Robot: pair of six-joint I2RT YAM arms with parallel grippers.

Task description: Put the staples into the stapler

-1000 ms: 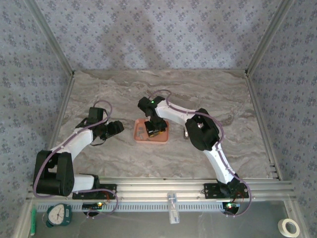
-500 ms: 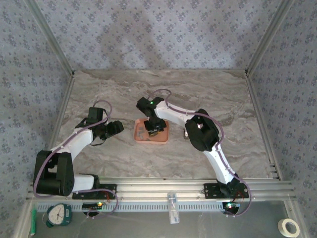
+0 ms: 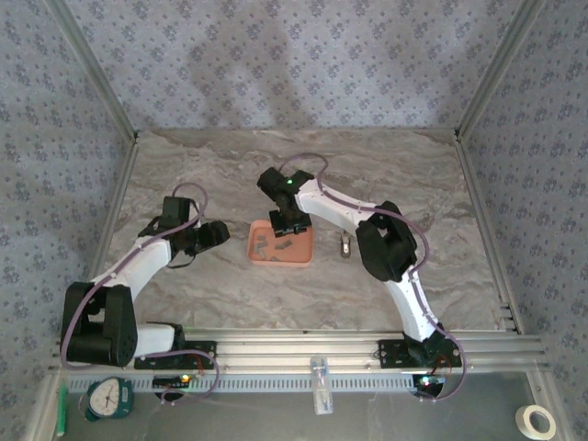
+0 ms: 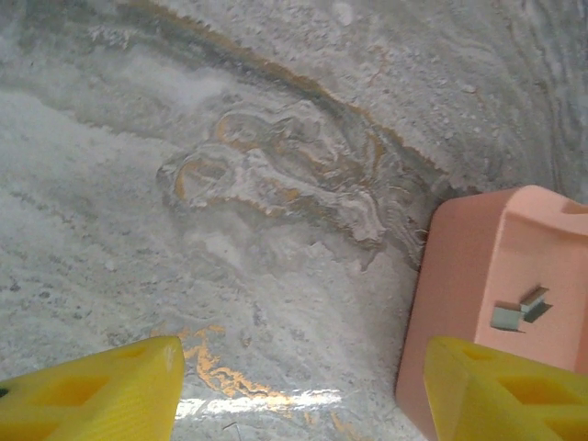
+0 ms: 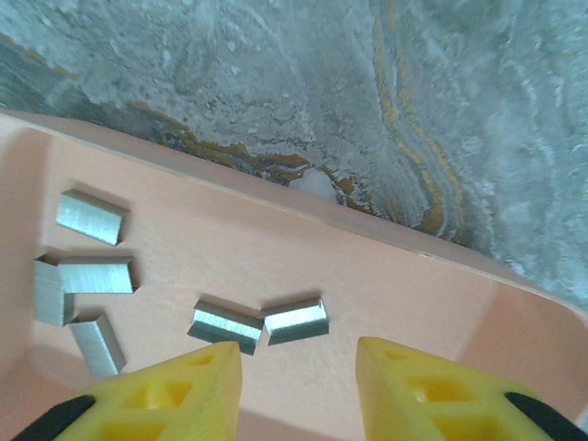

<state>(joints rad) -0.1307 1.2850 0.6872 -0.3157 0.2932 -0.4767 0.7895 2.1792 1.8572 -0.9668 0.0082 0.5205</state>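
Grey marbled tabletop (image 3: 184, 175) holding a salmon-pink rectangular plastic tray (image 3: 254, 246) of short grey metal staples (image 5: 296, 322). The right gripper (image 5: 299, 386) hovers over them part-open and empty, likely to pick one; the left gripper (image 4: 303, 386) gapes empty beside the tray. Just right of the tray lies what seems the small pale stapler (image 3: 344, 244).

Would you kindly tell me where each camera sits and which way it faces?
Top external: above and behind the bases, looking down on the table, both arms, tray and stapler.
Left wrist: facing down beside the tray; left end effector at bottom.
Right wrist: facing down into the tray at the staples; right end effector at bottom.
Both wrist views share tray and staples.
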